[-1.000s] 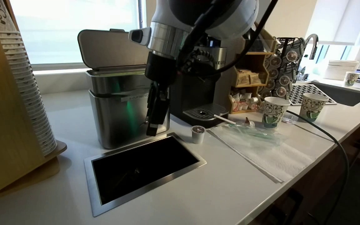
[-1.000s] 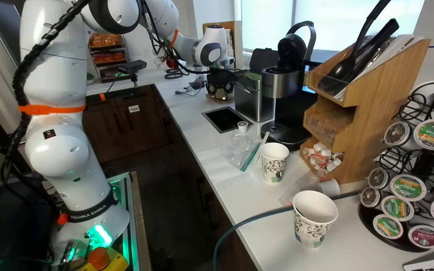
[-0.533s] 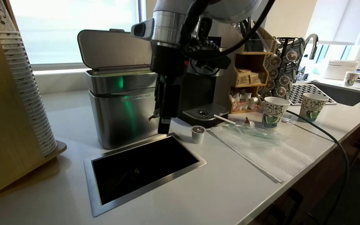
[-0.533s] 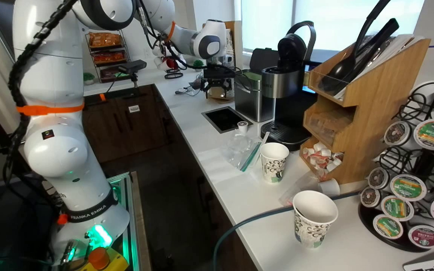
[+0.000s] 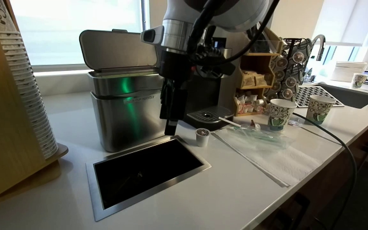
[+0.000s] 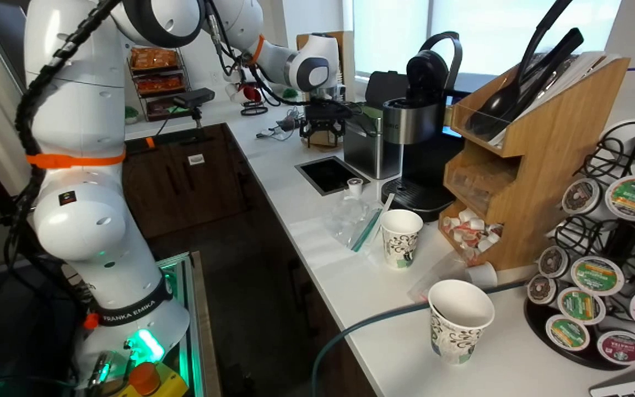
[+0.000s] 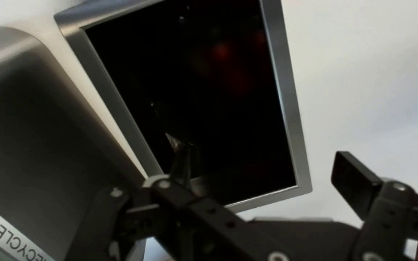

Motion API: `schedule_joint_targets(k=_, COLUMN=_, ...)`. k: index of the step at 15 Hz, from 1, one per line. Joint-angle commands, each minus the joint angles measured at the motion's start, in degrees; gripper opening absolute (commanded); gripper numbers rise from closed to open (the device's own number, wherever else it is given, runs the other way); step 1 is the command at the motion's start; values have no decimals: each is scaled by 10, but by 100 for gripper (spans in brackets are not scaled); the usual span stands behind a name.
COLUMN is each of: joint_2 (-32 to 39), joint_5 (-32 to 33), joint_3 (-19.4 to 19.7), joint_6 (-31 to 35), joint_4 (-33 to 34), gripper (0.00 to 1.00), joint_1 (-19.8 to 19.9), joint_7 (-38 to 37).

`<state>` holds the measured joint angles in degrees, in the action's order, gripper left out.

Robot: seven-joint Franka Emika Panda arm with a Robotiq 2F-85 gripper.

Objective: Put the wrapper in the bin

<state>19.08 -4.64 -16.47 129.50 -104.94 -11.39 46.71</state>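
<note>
The bin is a dark opening in the counter with a flat steel rim (image 5: 158, 188); the rim also shows in the wrist view (image 7: 290, 108). My gripper (image 5: 170, 127) hangs above the bin's back edge, beside the steel K-cup recycle container (image 5: 129, 124). In the wrist view, my gripper (image 7: 263, 163) has its fingers wide apart, with nothing held between them. A shiny see-through scrap (image 7: 174, 140), possibly the wrapper, shows by the left finger; I cannot tell if it clings to the finger or lies in the bin. The bin's inside is mostly too dark to see.
A coffee pod (image 5: 202, 137) stands beside the bin's corner. The coffee maker (image 5: 208, 111) stands behind it. A clear bag (image 5: 264, 137) lies on a paper napkin (image 5: 292, 166). Paper cups (image 5: 281, 115) stand farther right. A cup dispenser (image 5: 18, 111) stands at left.
My gripper has moved right in an exterior view, along the front of the recycle container. A small brownish bit that stuck out by the fingertips half a second ago no longer shows there.
</note>
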Motion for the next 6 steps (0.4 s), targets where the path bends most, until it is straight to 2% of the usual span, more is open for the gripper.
schedule_joint_targets(k=1, joint_2=-21, joint_5=-6, joint_3=-8, joint_6=-16, joint_4=-6, gripper=100, joint_1=7, joint_7=6)
schedule_joint_targets(k=5, joint_2=-101, joint_5=50, joint_3=11, joint_6=-116, joint_4=-38, gripper=100, joint_1=-6, joint_7=-59)
schedule_joint_targets(k=6, joint_2=-49, joint_5=24, joint_3=3, joint_6=-80, joint_4=-2, gripper=100, joint_1=-1, joint_7=-30)
